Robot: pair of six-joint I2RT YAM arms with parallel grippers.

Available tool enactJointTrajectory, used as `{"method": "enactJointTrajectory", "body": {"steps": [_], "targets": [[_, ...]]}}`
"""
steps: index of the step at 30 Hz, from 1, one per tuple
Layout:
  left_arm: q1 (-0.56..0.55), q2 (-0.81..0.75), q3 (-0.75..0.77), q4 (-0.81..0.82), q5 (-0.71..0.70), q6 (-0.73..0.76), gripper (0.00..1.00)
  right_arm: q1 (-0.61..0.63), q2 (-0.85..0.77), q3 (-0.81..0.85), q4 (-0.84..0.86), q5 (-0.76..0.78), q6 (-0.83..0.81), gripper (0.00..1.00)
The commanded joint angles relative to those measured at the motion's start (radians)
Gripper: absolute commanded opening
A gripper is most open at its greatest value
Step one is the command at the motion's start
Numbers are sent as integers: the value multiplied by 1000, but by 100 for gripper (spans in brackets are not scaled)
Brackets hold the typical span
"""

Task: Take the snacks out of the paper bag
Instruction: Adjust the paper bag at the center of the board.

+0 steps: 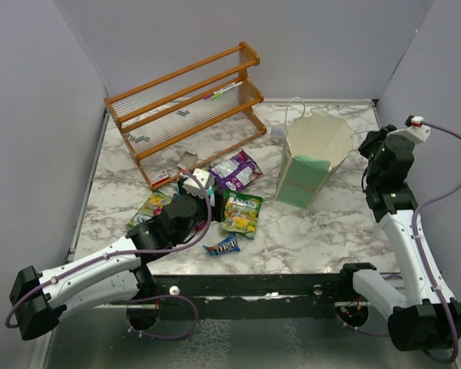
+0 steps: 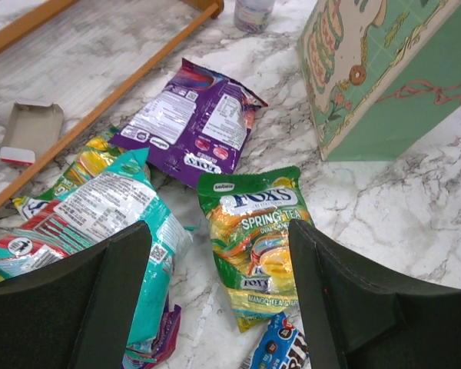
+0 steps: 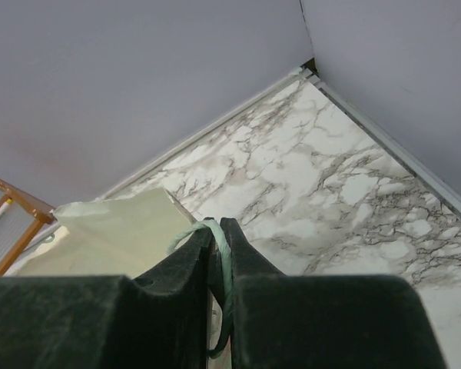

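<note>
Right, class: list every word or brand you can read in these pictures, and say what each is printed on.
"FOX'S": green-yellow packet.
"SPRING TEA": same packet, below the brand; the smaller lines under it are blurred.
"FOX'S": small logo on the purple packet.
Teal packet: print too small to read.
Dark blue bar wrapper: lettering cut off, unreadable.
Paper bag: drawn pattern, no legible words.

My left arm point(image 1: 92, 273) and right arm point(image 1: 412, 238) are white with black joints, a purple cable point(image 1: 455, 142) looping along each; my left gripper point(image 2: 219, 231) is matte black
</note>
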Motion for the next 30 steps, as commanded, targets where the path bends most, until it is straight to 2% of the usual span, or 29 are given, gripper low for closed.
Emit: {"method": "enactJointTrajectory", "body": {"steps": [1,2,3,6,10,13,18,22,25,30], "targets": [[7,-18,61,5,-53,37,83,-6,23,-9,-11,-9,-16,10],[7,-20,67,4,-58,41,86,-6,16,-13,-12,-10,-16,12],[7,-24,73,3,-64,43,90,-6,3,-15,-13,-1,-16,20],[8,-36,94,14,-90,66,99,-6,-60,-28,12,29,-30,54],[49,-25,176,27,-105,142,99,-6,-118,28,-24,22,-51,84],[133,18,290,10,-90,210,99,-5,-120,114,-94,-24,-62,99],[247,39,459,36,-26,244,99,4,-116,233,-145,-238,-163,99],[261,49,562,49,-7,299,99,45,-121,255,-154,-184,-182,99],[262,47,562,61,55,293,99,50,-122,215,-112,-198,-189,100],[262,52,522,76,105,265,99,50,-92,205,-29,-485,-181,99]]}}
